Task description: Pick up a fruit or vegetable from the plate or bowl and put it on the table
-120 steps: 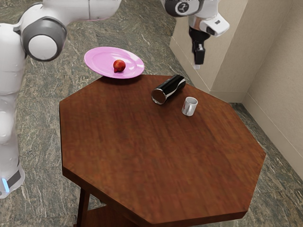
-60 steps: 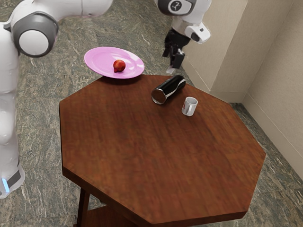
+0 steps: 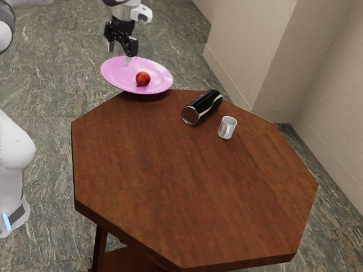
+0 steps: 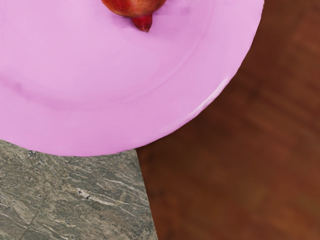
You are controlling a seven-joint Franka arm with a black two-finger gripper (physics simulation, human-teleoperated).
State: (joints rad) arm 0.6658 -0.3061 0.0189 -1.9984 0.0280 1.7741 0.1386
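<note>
"Pink plate [image 3: 119, 73], go. Where's it sitting?"

"Far edge of the counter [image 3: 187, 181], at the exterior view's upper left. Part of it sticks out past the edge, over the grey-green stone floor [image 3: 51, 107]. Wrist view agrees: rim over floor on one side, wood on the other."

"Task item?"

"Red fruit [image 3: 143, 78], round, stubby crown, looks like a pomegranate. On the plate, off-centre, toward the counter side. Wrist view cuts it off at the frame edge, crown visible."

"Claw [image 3: 119, 54]?"

"Up by the plate's far rim, fingers pointing down. Spread apart, fairly wide, holding nothing. Fruit's near it, not between the fingers."

"Touching the plate?"

"Can't tell. Tip overlaps the rim in the exterior view, that's all I'll log."

"Other stuff on the counter, quick."

"Black tumbler [image 3: 204, 106], lying on its side, silvery rim around the end that faces the camera, pale streak down the body. White mug [image 3: 225, 124] just beside it, toward the exterior view's right. Upright, handle showing, small reddish mark on the side."

"Background?"

"Beige wall [image 3: 255, 51] behind the counter, white arm [image 3: 12, 141] at the exterior view's left. Fruit's on the plate, tag it that way. Next."
</note>
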